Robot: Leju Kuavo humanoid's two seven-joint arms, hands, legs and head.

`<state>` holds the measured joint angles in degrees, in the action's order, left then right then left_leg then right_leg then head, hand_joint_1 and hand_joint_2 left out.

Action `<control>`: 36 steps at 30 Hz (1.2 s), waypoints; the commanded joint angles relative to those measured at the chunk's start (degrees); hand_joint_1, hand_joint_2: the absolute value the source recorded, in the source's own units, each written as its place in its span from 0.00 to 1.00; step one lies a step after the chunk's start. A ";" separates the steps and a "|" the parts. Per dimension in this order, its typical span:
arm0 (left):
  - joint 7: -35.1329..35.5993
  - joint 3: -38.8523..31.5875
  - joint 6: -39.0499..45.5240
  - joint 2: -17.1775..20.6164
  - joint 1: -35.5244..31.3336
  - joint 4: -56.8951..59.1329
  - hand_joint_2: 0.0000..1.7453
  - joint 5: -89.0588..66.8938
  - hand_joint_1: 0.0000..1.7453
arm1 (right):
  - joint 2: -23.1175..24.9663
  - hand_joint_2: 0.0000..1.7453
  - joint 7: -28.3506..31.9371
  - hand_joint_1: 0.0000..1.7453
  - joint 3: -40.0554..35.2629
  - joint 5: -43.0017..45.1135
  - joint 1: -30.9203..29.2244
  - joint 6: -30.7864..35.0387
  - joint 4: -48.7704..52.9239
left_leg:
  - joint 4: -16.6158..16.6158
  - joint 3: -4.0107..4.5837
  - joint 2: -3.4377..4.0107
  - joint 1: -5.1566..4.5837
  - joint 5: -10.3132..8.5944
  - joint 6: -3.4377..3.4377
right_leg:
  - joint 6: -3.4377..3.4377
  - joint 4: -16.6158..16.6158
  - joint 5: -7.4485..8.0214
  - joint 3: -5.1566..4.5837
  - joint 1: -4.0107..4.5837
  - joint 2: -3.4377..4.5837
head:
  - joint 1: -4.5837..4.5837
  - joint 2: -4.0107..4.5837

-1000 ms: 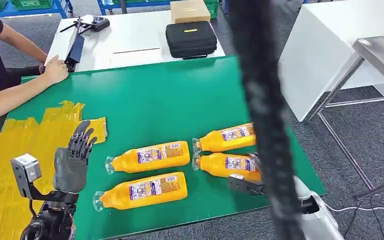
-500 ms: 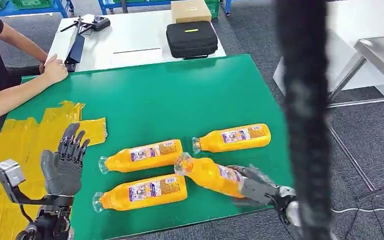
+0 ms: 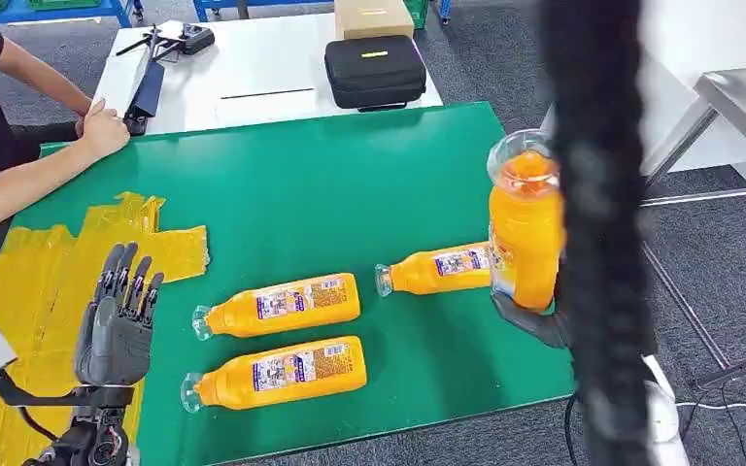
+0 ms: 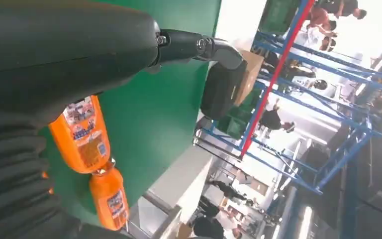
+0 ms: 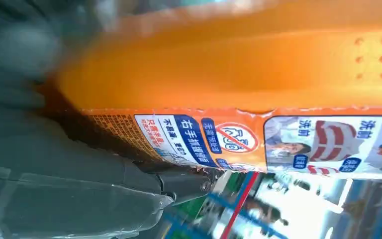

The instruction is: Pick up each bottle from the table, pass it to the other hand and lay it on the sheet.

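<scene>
So far no bottle lies on the sheet [image 3: 49, 282]: right hand [image 3: 534, 316] grasps lifted bottle [image 3: 523, 228] upright; left hand [image 3: 117, 325], fingers spread, holds nothing. Three bottles [image 3: 282, 303] remain between them.

Industrial lab or workshop floor, not a home. Green-topped desk [image 3: 330, 184] on grey carpet tile, white bench [image 3: 253, 73] behind it with a black equipment case [image 3: 374, 70] and a cardboard box [image 3: 373, 17]. Blue steel racking [image 4: 298, 94] with green crates, steel-frame table [image 3: 738, 107] alongside, several people standing by the racks.
</scene>
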<state>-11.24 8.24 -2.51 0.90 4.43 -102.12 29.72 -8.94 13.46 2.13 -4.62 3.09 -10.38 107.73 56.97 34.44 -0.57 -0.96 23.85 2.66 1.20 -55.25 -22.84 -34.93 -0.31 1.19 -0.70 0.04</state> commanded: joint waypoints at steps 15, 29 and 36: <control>2.04 9.22 0.96 1.26 -15.99 10.37 1.00 7.95 0.00 | 13.74 1.00 -18.65 1.00 -32.30 -18.02 -35.76 6.83 -38.71 | 0.00 -0.09 0.33 0.10 -0.24 -0.23 | 0.00 -0.05 0.20 0.02 0.10 0.21 | 0.00 0.00; 1.42 10.02 5.43 1.21 -16.99 8.39 1.00 7.06 0.00 | 16.30 1.00 -19.12 1.00 -38.11 -20.62 -38.78 7.02 -41.73 | 0.03 0.28 -0.01 0.10 -0.34 -0.18 | -0.06 -0.10 0.21 -0.27 0.08 -0.12 | 0.02 0.00; 4.64 11.53 12.33 0.52 -18.25 7.91 1.00 4.80 0.00 | 16.26 1.00 -18.23 1.00 -41.63 -23.99 -39.10 9.07 -44.59 | 0.05 0.20 -0.04 0.14 -0.30 -0.23 | -0.07 -0.09 0.16 -0.16 0.13 -0.19 | 0.02 0.00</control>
<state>-10.04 16.74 5.06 0.96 -10.62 -96.21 34.67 7.37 -5.49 -33.70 -25.33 -32.26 -3.19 70.78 56.99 34.82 -0.62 -0.89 23.46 2.60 1.16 -55.33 -22.60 -35.30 -0.26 1.10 -0.68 0.04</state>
